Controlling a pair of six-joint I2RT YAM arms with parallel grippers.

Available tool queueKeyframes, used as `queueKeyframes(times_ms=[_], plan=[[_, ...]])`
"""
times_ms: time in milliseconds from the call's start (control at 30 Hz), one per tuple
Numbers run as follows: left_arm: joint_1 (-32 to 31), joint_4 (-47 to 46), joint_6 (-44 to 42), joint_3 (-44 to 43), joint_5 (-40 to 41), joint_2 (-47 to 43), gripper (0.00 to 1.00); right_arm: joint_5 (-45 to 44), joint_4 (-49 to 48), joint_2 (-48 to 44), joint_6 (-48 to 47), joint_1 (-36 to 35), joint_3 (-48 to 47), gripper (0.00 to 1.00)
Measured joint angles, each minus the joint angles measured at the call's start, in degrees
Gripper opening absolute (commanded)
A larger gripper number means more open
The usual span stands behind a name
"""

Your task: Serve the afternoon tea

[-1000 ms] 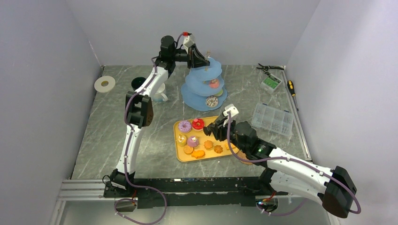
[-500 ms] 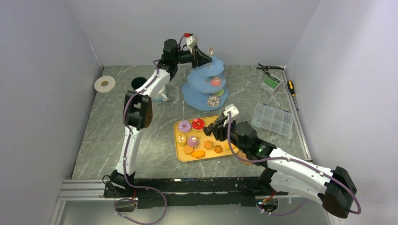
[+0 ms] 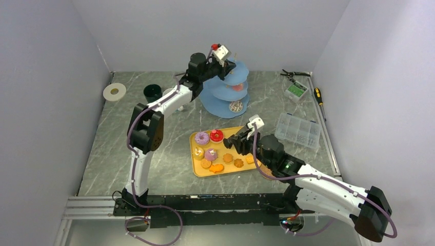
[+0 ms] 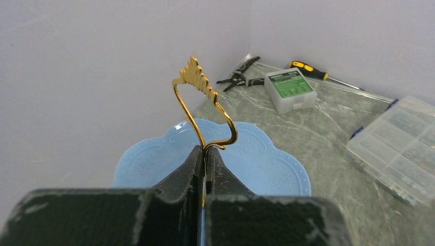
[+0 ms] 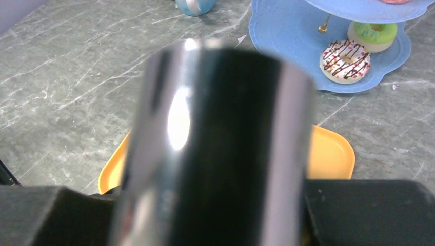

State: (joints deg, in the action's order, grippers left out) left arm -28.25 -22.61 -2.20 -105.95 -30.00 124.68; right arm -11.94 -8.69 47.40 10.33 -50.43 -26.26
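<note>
My left gripper [image 3: 225,55] is shut on the gold handle [image 4: 202,97] at the top of the light-blue three-tier stand [image 3: 218,105]; its jaws [image 4: 205,154] pinch the wire just above the top plate [image 4: 267,164]. The stand holds a pink doughnut [image 3: 237,87], a chocolate one [image 5: 344,59] and a green one [image 5: 372,33]. My right gripper [image 3: 232,142] is shut on the black tongs [image 5: 220,143], which fill its view, above the yellow tray [image 3: 233,130]. The tray carries doughnuts [image 3: 201,137], cupcakes [image 3: 211,154] and orange biscuits [image 3: 228,158]. The dark green mug [image 3: 152,92] stands at the back left. The left arm mostly hides the white mug.
A white tape roll [image 3: 114,91] lies at the far left. At the right are a clear compartment box [image 3: 297,129], a small green-lidded box [image 3: 296,90], a screwdriver [image 3: 319,96] and pliers [image 3: 292,74]. Walls close the back and sides.
My left gripper has moved to the right, still on the handle, and the stand has shifted slightly right with it. My right arm has edged right over the tray.
</note>
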Motion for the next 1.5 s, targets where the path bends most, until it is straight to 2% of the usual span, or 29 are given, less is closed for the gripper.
queueKeyframes(times_ms=[200, 567, 700, 767, 933, 1067, 1267, 1333, 1500], plan=[[-2.8, 1.5, -1.1, 0.6, 10.1, -1.8, 0.03, 0.0, 0.6, -1.1, 0.0, 0.0, 0.7, 0.38], [-2.8, 3.2, 2.5, 3.8, 23.0, -3.4, 0.03, -1.1, 2.0, -1.9, -0.9, 0.0, 1.2, 0.38], [-3.5, 1.8, 4.4, 5.3, 27.1, -3.8, 0.07, -1.2, 1.9, -1.6, -0.9, 0.0, 1.2, 0.38], [-4.0, 1.3, 5.0, 6.1, 28.7, -4.2, 0.14, -1.2, 1.9, -1.5, -0.9, 0.0, 1.3, 0.38], [-4.3, 0.2, 6.7, 8.2, 31.4, -5.4, 0.5, -1.3, 1.7, -1.0, -1.0, 0.0, 1.3, 0.39], [-4.3, 1.6, 7.7, 8.5, 31.6, -6.5, 0.59, -1.6, 0.7, 1.1, -1.5, 0.0, 1.3, 0.39], [-4.3, 6.4, 7.9, 9.4, 30.3, -10.8, 0.88, -2.6, -2.7, 6.3, -2.7, 0.0, 1.3, 0.43], [-4.1, 8.2, 7.8, 9.9, 29.5, -12.6, 0.93, -3.0, -4.3, 7.8, -3.2, 0.0, 1.3, 0.44], [-2.6, 15.5, 7.8, 11.0, 26.1, -17.6, 0.93, -3.8, -9.1, 11.5, -4.4, 0.0, 1.2, 0.46]])
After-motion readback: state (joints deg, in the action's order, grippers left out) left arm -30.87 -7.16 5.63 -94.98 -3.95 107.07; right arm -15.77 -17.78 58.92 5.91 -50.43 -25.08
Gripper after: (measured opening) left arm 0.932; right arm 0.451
